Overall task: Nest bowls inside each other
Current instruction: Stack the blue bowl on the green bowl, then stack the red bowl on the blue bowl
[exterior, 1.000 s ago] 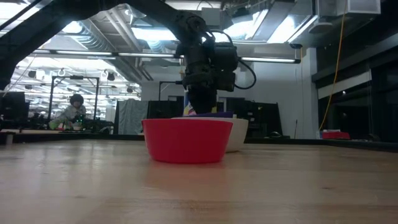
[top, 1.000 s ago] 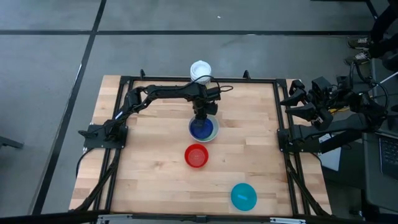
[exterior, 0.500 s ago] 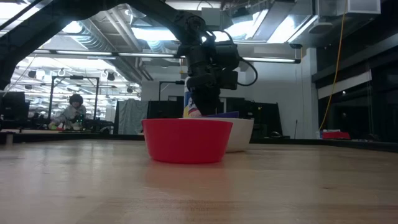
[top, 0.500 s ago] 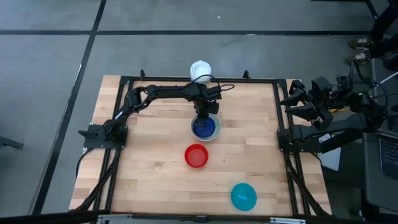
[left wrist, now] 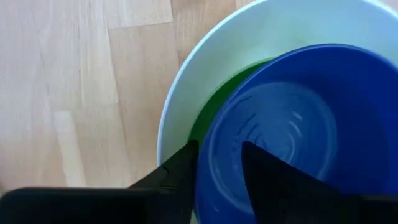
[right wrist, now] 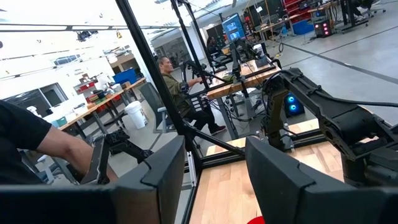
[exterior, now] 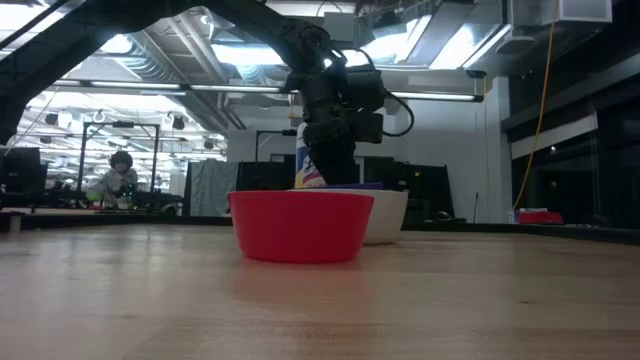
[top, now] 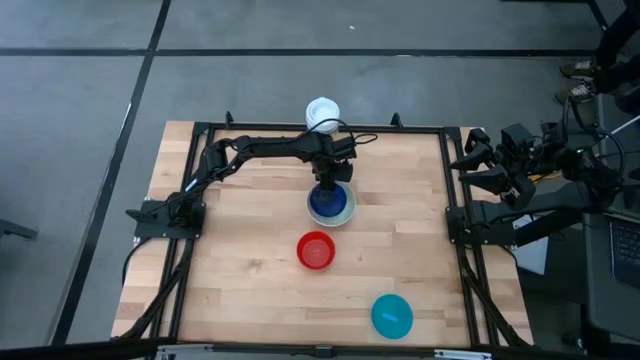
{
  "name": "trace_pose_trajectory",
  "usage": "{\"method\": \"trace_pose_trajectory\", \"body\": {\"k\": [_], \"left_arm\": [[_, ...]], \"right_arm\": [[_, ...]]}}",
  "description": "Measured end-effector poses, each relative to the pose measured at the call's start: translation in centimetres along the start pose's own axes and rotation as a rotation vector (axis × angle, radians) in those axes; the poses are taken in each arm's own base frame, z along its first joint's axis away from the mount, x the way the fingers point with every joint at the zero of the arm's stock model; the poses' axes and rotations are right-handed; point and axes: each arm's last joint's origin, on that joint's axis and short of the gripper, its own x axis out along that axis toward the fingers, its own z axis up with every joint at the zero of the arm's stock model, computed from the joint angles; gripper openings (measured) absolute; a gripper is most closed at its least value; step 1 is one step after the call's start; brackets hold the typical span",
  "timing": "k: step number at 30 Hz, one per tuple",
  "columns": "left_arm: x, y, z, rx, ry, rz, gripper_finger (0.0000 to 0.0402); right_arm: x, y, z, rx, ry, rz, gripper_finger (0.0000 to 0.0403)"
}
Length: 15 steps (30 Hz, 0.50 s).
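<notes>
Landmark: the white bowl (top: pixel 342 211) near the table's (top: pixel 240 270) far-middle.

Inside it, a green bowl (left wrist: pixel 208 112), and inside that a dark blue bowl (top: pixel 327 201), sitting a little off-centre (green showing as a crescent on one side only in the left wrist view).

Left claw (top: pixel 327 187) right over the white bowl's far rim, fingers (left wrist: pixel 177 174) straddling the blue bowl's wall, one inside, one outside, with a visible gap on the inner finger's side only; released, gripping nothing. Blue bowl resting on its own in the stack.

Next in line, by the look of it: the red bowl (top: pixel 316 250), just on the near side of the white bowl, directly toward the table's front edge from the claw. No long axis to worry about (round rim, any approach angle fine). Teal bowl (top: pixel 391 315) well beyond the red one, toward the near right corner.

Right claw (top: pixel 478 160) parked off the right edge, well away from the white bowl, fingers (right wrist: pixel 163 171) spread, empty. Left arm clearly nearer to the red bowl; teal one closer to an even call.

White canister (top: pixel 322 112) just past the far edge, not part of the job.
</notes>
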Motion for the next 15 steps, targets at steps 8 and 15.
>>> {"method": "trace_pose_trajectory", "body": {"k": [8,15], "left_arm": [[-2.2,-0.3,0.7,-0.005,-0.093,0.011,0.0145],[-3.5,0.2,0.8,-0.030,-0.137,0.036,0.0144]], "right_arm": [[0.0,0.0,0.0,0.000,0.002,0.005,0.0173],[0.0,0.0,0.0,-0.007,0.003,0.007,0.0166]]}}
